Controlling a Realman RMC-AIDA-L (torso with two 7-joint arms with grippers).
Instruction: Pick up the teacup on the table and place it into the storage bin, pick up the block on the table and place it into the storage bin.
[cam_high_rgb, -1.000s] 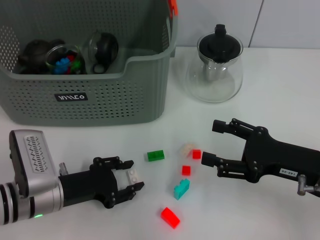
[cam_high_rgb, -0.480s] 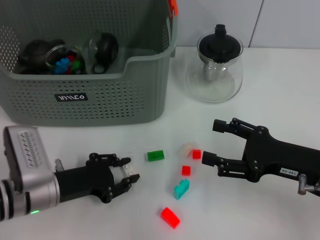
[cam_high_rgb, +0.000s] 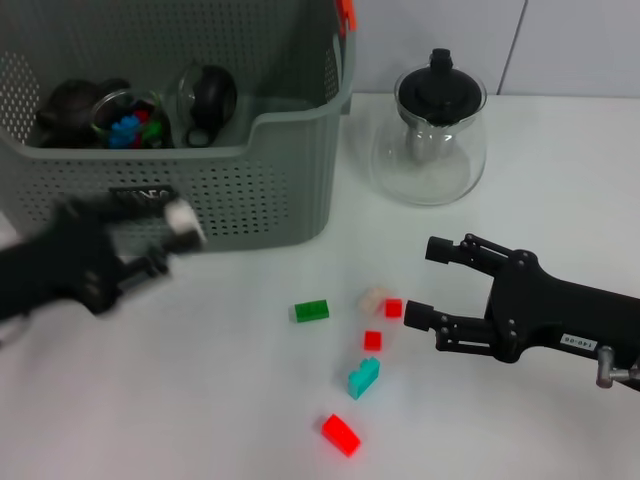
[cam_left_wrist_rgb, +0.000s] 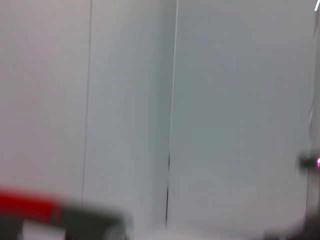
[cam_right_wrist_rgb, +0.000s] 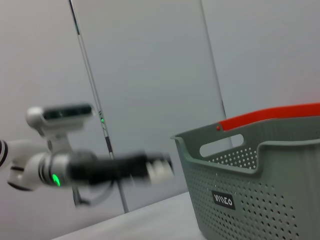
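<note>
My left gripper (cam_high_rgb: 172, 238), blurred with motion, hovers just in front of the grey storage bin (cam_high_rgb: 250, 190), near its black label, shut on a small white block (cam_high_rgb: 184, 221). The right wrist view shows that same arm and its white block (cam_right_wrist_rgb: 160, 168) beside the storage bin (cam_right_wrist_rgb: 260, 195). My right gripper (cam_high_rgb: 425, 285) rests open at the right, just right of the loose blocks. No teacup shows on the table. A glass cup holding coloured pieces (cam_high_rgb: 126, 123) lies inside the bin.
Loose blocks lie on the white table: green (cam_high_rgb: 311, 311), cream (cam_high_rgb: 374, 298), two small red (cam_high_rgb: 393, 308) (cam_high_rgb: 372, 340), teal (cam_high_rgb: 362, 378) and a larger red (cam_high_rgb: 341, 434). A glass teapot with a black lid (cam_high_rgb: 430, 130) stands right of the bin. A dark teapot (cam_high_rgb: 70, 102) sits in the bin.
My left gripper has lifted off the table with the white block and swung back and left, up to the bin's front wall. The right arm has stayed put.
</note>
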